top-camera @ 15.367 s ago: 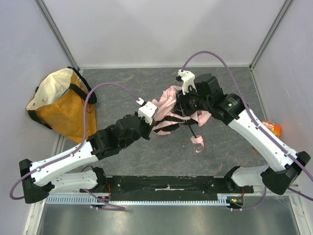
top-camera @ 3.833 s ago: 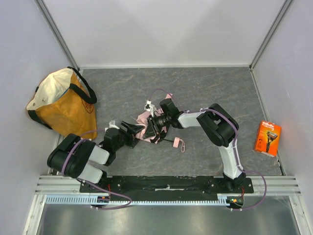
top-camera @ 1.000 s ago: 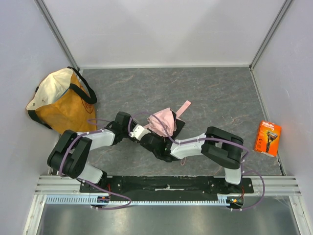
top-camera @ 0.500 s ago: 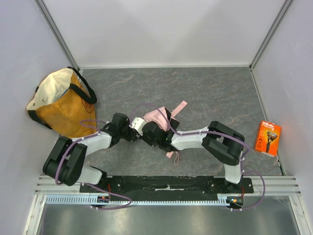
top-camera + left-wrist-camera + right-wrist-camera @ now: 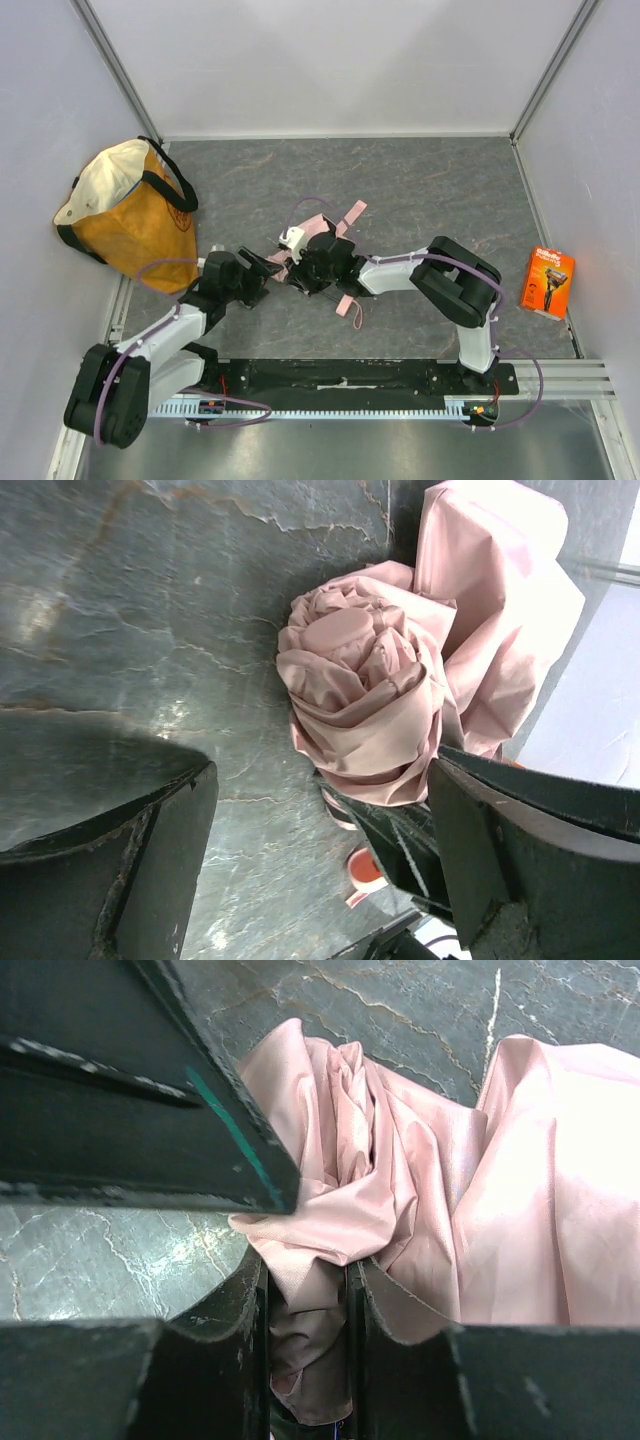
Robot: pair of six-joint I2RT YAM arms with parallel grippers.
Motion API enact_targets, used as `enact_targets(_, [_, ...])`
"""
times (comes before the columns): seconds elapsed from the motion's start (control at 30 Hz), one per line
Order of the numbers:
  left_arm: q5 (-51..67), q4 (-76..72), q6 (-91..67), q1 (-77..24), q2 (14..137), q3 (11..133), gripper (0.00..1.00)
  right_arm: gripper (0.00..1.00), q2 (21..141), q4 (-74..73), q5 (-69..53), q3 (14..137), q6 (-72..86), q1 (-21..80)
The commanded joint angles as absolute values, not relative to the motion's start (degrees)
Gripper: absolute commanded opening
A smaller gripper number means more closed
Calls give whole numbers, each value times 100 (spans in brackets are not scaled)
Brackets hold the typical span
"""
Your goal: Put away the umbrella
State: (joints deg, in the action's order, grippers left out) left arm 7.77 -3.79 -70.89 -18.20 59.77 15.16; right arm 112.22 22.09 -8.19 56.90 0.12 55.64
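Right hand (image 5: 306, 1325) pinching umbrella (image 5: 480, 1190), left hand (image 5: 320, 770) spread

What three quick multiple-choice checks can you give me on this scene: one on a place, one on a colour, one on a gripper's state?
1. Where does the tote bag stand?
A) by the left wall
B) by the right wall
C) between the two arms

2. What colour is the umbrella fabric?
A) blue
B) pale pink
C) black

3. How is the left gripper?
A) shut on the strap
B) shut on the tote bag
C) open, holding nothing

Key: 1 A, the top view shows the bag leaning at the left wall. 2 B, both wrist views show pale pink folds. 3 C, its jaws stand wide apart and grip nothing.
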Motion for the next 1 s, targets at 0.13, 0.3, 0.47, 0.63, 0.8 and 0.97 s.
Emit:
enact_targets(0.13, [1028, -314, -6346, -1398, 5546, 1099, 92, 0, 12085, 624, -2495, 5133, 580, 5256])
enact_targets(0.3, [1862, -1738, -6390, -1380, 6089, 774, 93, 0, 12208, 826, -3189, 5141, 878, 5072])
enact_targets(0.47, [1925, -2249, -6381, -1380, 6433, 668, 94, 0, 12445, 1107, -4199, 5212, 1414, 4834])
enact_targets(0.63, [1741, -2013, -6381, -1389, 6556, 747, 94, 0, 12542, 1187, -4544, 5326, 1696, 4623])
enact_targets(0.8, [1634, -1555, -6591, -1389, 7091, 958, 86, 0, 12744, 818, -4562, 5572, 1732, 4553])
enact_targets(0.97, [1670, -1836, -6837, -1538, 7865, 1002, 75, 0, 12815, 650, -4623, 5713, 1723, 4553])
